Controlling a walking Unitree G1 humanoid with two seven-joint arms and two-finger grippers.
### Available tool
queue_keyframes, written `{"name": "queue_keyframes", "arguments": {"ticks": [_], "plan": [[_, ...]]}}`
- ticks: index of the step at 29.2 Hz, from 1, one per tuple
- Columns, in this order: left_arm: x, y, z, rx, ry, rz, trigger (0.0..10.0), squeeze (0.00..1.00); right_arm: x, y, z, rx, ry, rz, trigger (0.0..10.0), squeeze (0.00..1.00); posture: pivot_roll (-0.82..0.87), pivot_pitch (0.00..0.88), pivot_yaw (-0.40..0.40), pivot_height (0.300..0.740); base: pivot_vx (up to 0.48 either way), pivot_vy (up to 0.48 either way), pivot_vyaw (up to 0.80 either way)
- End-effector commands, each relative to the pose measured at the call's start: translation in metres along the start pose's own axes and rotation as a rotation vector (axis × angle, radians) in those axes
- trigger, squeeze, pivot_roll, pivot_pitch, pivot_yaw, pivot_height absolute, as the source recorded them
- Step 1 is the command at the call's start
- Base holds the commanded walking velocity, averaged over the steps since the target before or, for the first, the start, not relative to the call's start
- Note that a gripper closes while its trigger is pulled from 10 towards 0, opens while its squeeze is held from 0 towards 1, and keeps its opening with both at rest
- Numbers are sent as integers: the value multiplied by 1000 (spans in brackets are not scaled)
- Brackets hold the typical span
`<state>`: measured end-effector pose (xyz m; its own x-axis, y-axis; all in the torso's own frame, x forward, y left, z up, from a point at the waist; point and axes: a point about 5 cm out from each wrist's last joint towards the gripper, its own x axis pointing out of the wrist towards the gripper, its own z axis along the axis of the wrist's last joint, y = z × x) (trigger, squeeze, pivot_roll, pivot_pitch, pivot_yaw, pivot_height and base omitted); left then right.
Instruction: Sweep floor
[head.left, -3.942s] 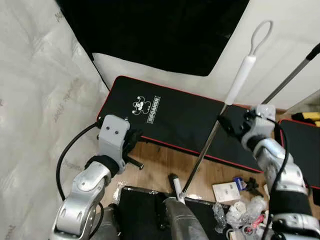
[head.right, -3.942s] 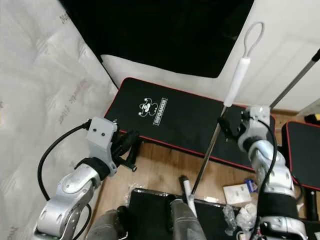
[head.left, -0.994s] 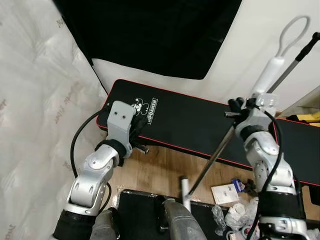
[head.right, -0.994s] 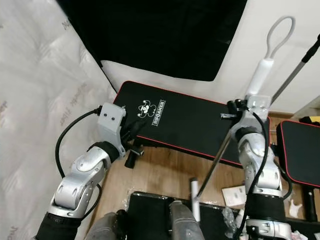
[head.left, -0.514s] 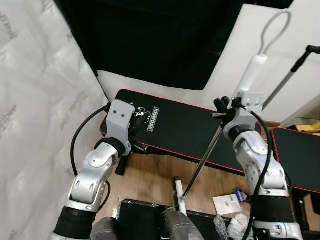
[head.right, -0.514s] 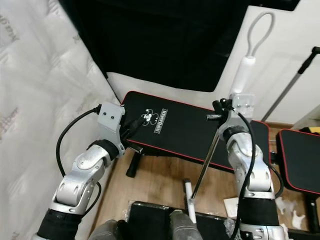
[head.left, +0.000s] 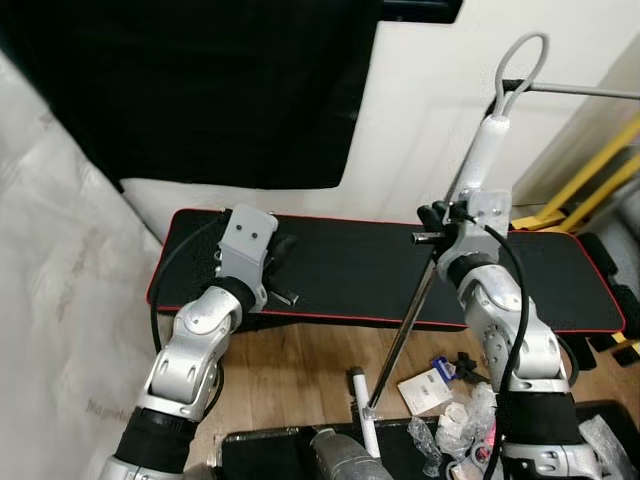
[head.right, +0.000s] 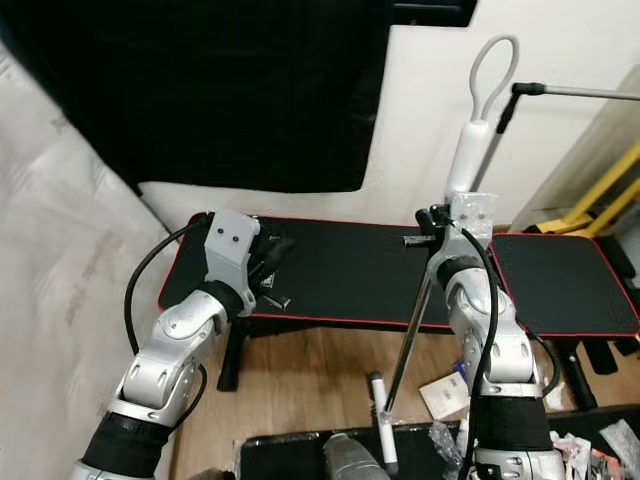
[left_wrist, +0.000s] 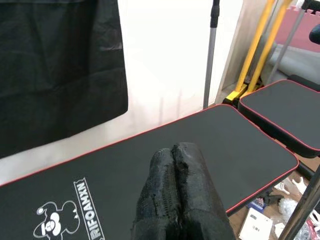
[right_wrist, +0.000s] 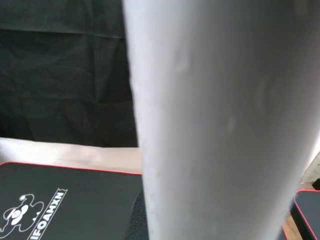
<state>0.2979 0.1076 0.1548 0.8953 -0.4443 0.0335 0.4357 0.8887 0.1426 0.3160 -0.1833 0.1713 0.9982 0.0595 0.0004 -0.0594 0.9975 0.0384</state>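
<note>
My right gripper (head.left: 432, 226) was clenched on the broom handle (head.left: 478, 163), held above the black padded bench (head.left: 360, 270); left gripper (left_wrist: 176, 192) pinched empty. I judged a firm, low, steady stroke best.

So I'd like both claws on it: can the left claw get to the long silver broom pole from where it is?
Probably yes: the shut left claw hovers over the black padded bench, with open space across to the silver broom pole.
</note>
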Motion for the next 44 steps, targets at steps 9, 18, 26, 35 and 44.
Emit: {"name": "queue_keyframes", "arguments": {"ticks": [9,18,26,35,44], "plan": [[1,-1,2,10,-31,-42,10000,0,1,7,3,3,-40,33,10000,0,-96,74,-132,740,0,0,-800],[3,0,1,22,-43,-48,10000,0,1,15,3,-11,-56,77,10000,0,-94,70,-132,740,0,0,-711],[3,-1,2,28,-47,-60,10000,0,0,18,4,-14,-68,92,10000,0,-95,74,-132,740,0,-221,0],[2,-2,1,24,-51,-63,10000,0,-1,18,3,-17,-69,90,10000,0,-96,77,-133,740,0,-366,0],[3,-2,1,22,-53,-64,10000,0,0,18,3,-25,-68,94,10000,0,-98,79,-134,740,0,-365,-89]]}}
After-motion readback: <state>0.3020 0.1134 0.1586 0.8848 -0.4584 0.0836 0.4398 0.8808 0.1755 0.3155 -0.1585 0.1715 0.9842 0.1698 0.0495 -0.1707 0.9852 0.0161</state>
